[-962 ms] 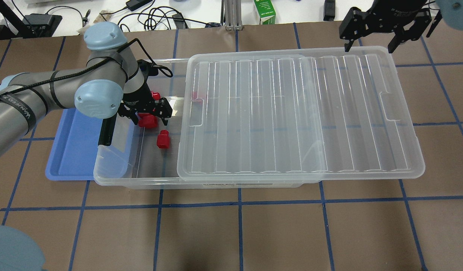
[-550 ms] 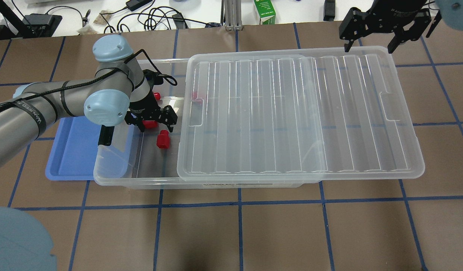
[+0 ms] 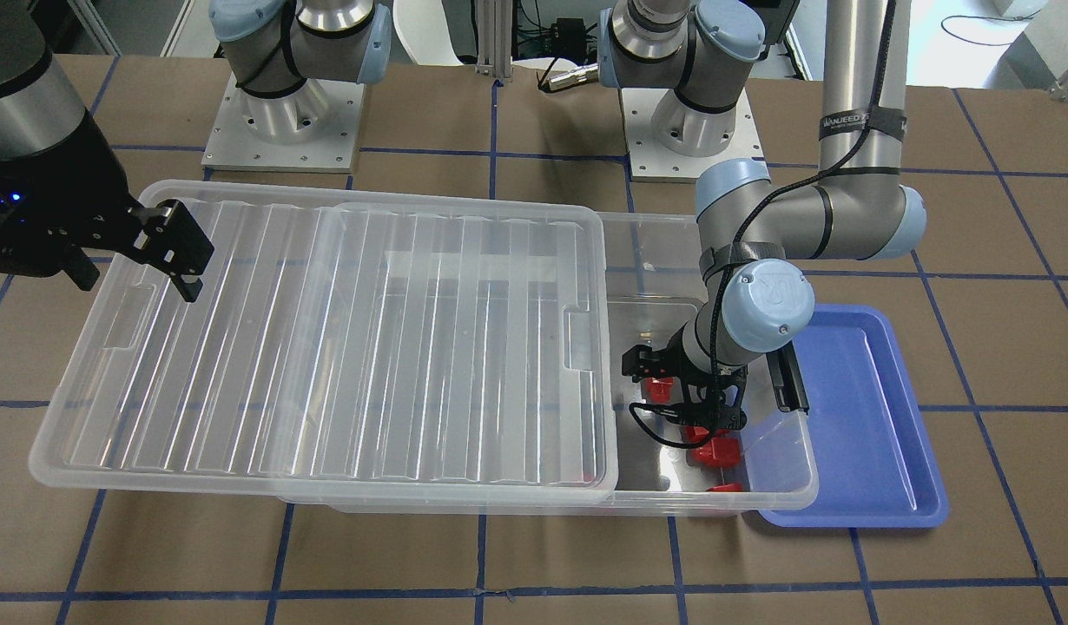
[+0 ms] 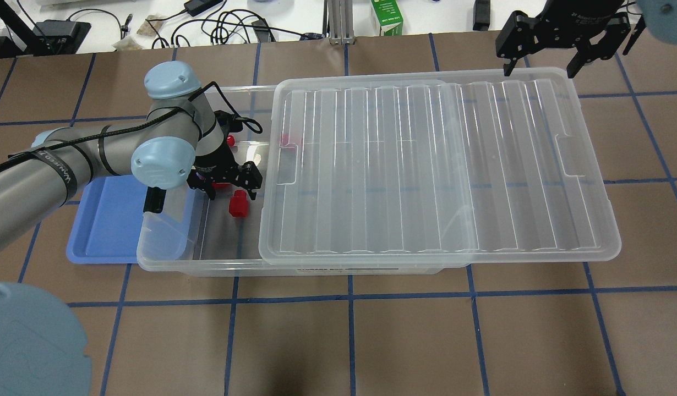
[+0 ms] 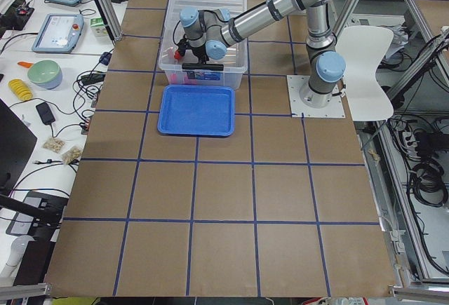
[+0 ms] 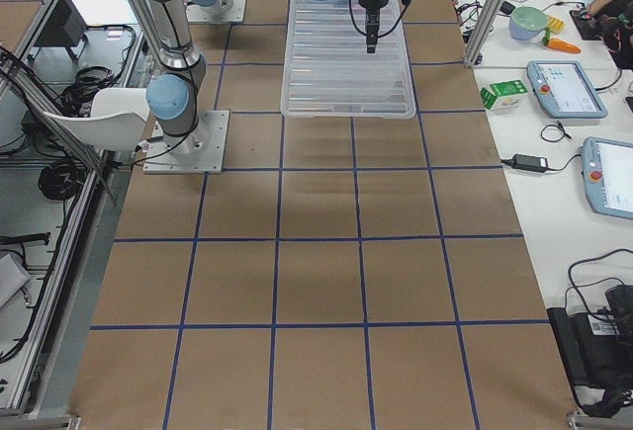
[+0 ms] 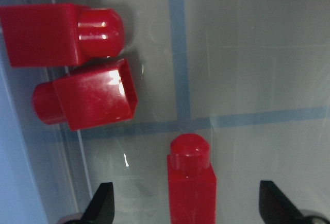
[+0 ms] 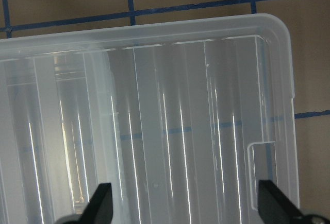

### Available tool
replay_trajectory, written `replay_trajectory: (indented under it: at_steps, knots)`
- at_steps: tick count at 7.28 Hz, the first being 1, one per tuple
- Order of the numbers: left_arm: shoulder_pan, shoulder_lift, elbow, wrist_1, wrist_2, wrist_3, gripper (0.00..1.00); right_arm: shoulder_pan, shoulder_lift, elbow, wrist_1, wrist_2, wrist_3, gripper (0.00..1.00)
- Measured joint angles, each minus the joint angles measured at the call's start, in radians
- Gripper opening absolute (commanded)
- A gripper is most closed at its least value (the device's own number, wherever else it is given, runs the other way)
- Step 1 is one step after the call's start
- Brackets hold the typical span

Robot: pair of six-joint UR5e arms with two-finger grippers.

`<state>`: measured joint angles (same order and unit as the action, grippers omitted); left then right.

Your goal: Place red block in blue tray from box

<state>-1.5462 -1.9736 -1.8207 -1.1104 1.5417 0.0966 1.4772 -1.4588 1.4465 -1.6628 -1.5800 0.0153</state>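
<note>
The clear box (image 4: 168, 264) has its ribbed lid (image 4: 426, 165) slid to the right, so its left end is uncovered. Several red blocks lie there. My left gripper (image 4: 231, 181) is open and low inside the box. In the left wrist view one red block (image 7: 191, 183) lies between the fingertips (image 7: 100, 206), and two more (image 7: 87, 100) lie beyond it by the wall. The blue tray (image 4: 113, 220) sits against the box's left end and holds nothing. My right gripper (image 4: 539, 60) is open above the lid's far right corner (image 8: 273, 44).
A black bar (image 4: 153, 199) sits on the box's short end next to the tray. Another red block (image 4: 286, 140) shows dimly under the lid's edge. A green carton (image 4: 387, 16) and cables lie beyond the table's far edge.
My left gripper has moved down, lower into the box. The right arm and lid have not moved.
</note>
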Motion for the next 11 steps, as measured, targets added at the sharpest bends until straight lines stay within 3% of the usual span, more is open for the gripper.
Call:
replay_trajectory:
  at_steps: [2,3,4,9,11]
  knots:
    - [0.000,-0.016,0.000,0.001,0.000,-0.002,0.70,0.000,0.000,0.000,0.000,0.000,-0.001,1.00]
    - [0.000,-0.022,0.000,0.000,0.000,-0.006,0.10,0.000,0.000,0.001,0.000,0.000,-0.001,1.00]
    - [0.000,-0.026,0.000,-0.002,0.000,-0.009,0.00,0.000,0.000,0.001,0.000,0.000,-0.001,1.00]
    - [-0.003,-0.005,0.025,-0.016,-0.001,-0.037,0.00,0.000,0.000,0.003,0.000,0.000,-0.002,1.00]
    - [-0.005,0.021,0.079,-0.081,0.001,-0.067,0.00,0.000,0.001,0.004,0.000,0.000,-0.003,1.00]
